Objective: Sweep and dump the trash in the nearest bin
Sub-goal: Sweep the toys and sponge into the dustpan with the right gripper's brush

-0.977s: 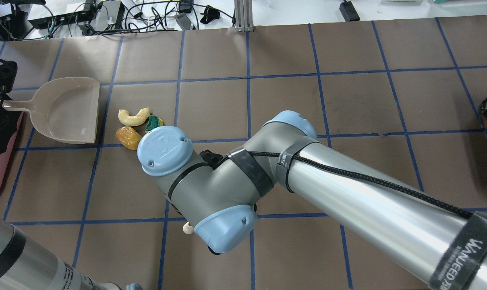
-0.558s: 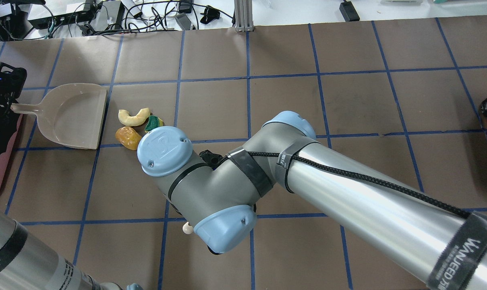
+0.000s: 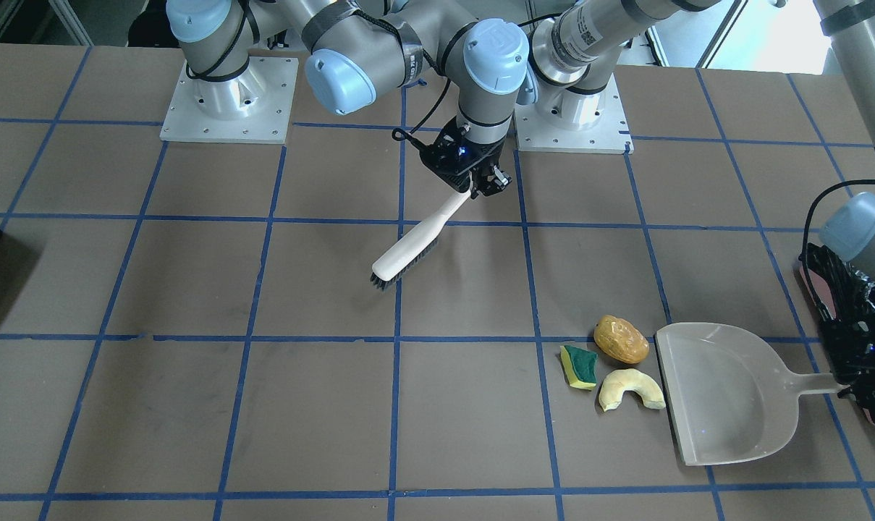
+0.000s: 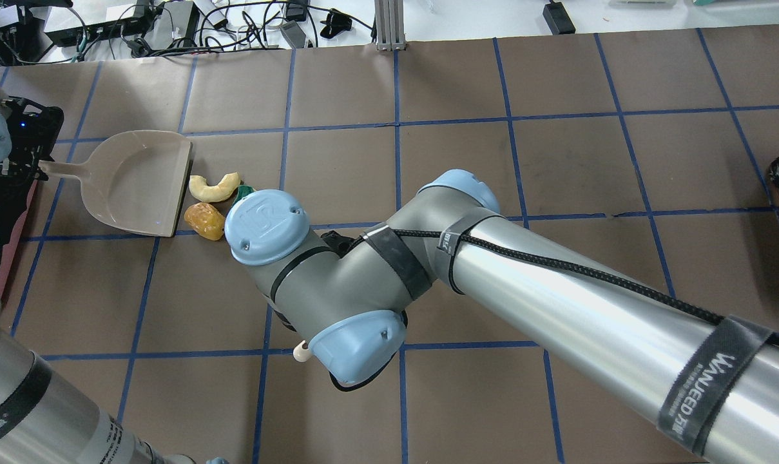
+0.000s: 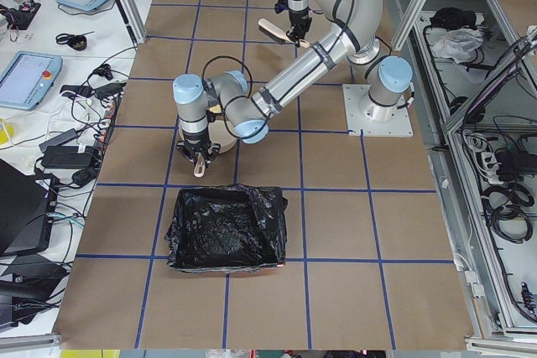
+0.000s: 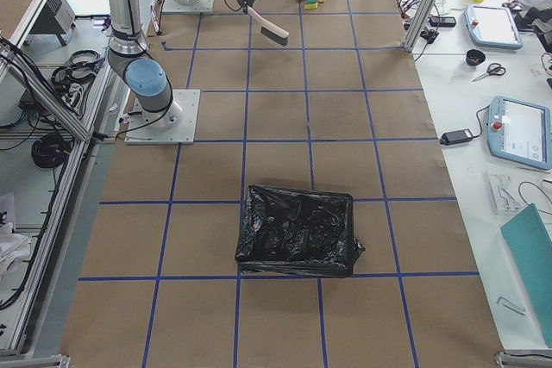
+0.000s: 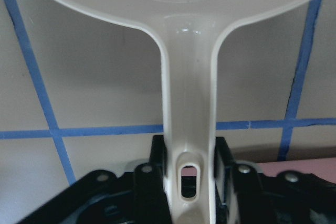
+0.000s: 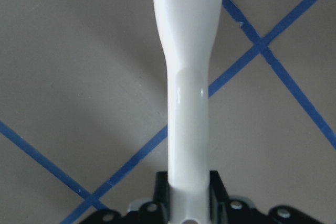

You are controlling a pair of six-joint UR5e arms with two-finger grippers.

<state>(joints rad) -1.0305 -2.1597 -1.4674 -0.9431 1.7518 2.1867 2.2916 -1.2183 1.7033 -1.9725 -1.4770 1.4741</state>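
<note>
The trash lies together on the table: a yellow-and-green sponge, a golden-brown lump and a pale crescent. A white dustpan hangs above the table with its lip close to the crescent and the lump. My left gripper is shut on the dustpan handle. My right gripper is shut on the handle of a white brush, which hangs tilted well away from the trash. The bin with its black bag stands just behind my left gripper. In the overhead view the right arm hides most of the sponge.
A second black-lined bin stands at the table's far right end. The right arm's wrist hangs over the spot beside the trash. Cables and electronics lie beyond the table's far edge.
The left gripper has carried the dustpan rightward and down above the table until its lip was close to the crescent and lump. The right arm shifted only slightly.
</note>
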